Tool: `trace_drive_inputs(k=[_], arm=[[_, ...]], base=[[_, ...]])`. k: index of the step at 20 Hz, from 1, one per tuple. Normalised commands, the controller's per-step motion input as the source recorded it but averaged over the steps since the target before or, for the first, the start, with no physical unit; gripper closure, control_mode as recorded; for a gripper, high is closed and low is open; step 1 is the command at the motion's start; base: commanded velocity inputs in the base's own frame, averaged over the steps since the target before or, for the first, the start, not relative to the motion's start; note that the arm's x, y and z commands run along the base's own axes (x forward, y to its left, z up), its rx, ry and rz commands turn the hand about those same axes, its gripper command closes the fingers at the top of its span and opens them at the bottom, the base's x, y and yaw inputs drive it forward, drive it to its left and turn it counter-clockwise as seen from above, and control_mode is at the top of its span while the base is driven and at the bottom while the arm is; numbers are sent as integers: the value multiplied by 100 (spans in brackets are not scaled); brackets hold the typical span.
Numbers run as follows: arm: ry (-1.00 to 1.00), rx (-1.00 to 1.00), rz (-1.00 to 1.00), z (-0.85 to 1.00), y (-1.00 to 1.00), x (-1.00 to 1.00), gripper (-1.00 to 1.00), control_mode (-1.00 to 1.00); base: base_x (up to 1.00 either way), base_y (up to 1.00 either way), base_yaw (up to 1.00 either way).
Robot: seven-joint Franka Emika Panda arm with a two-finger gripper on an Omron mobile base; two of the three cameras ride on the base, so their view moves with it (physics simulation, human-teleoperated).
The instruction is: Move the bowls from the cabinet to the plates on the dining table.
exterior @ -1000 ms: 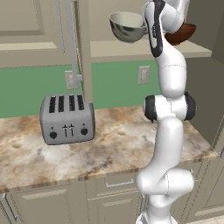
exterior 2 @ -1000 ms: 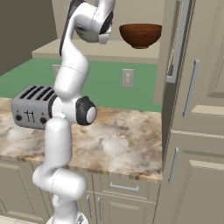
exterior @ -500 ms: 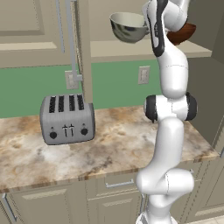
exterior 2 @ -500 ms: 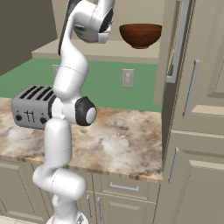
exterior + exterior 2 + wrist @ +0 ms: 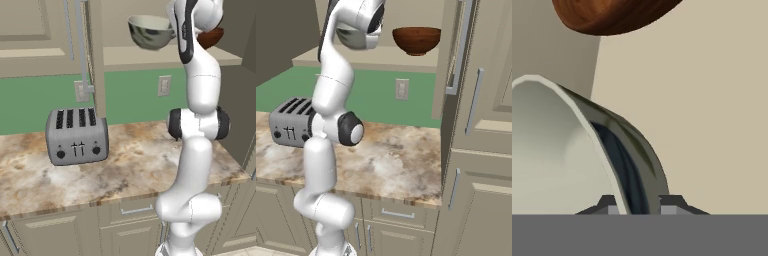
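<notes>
Left base view: the white arm rises from the lower right to the open cabinet (image 5: pixel 165 55), where the grey-white bowl (image 5: pixel 149 32) sits tilted and raised a little above the plain shelf, just left of the arm's upper links; the reddish-brown bowl (image 5: pixel 211 37) shows as a sliver behind the arm on the right of the same shelf. Below, a silver four-slot toaster (image 5: pixel 76 135) stands on the mottled stone worktop (image 5: pixel 120 170), against the green wall with its two pale outlets. Right base view: the reddish-brown bowl (image 5: pixel 416 40) rests upright on the shelf, beside the open cabinet door with its long silver bar handle (image 5: pixel 458 47); the grey-white bowl (image 5: pixel 351 36) is largely hidden behind the arm's wrist, with part of its glossy wall showing; the toaster (image 5: pixel 291 119) stands at the far left of the worktop. Hand view: the gripper (image 5: pixel 639 205) is closed on the rim of the grey-white bowl (image 5: pixel 572 150), one dark finger tip inside the wall and one outside, the jaws narrow; the reddish-brown bowl (image 5: pixel 612 14) lies near the top edge, apart from the held bowl, against the beige cabinet interior
</notes>
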Motion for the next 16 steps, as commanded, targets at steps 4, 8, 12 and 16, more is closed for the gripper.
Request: trace_drive_inputs(k=[4,8,12,16], arm=[[0,0,0,-7,0,-34,100,-100],[0,0,0,0,0,-48,100,-100],[0,0,0,0,0,-61,100,-100],[0,0,0,-1,0,-65,100,-100]], base=[[0,0,0],[0,0,0],[0,0,0],[0,0,0]])
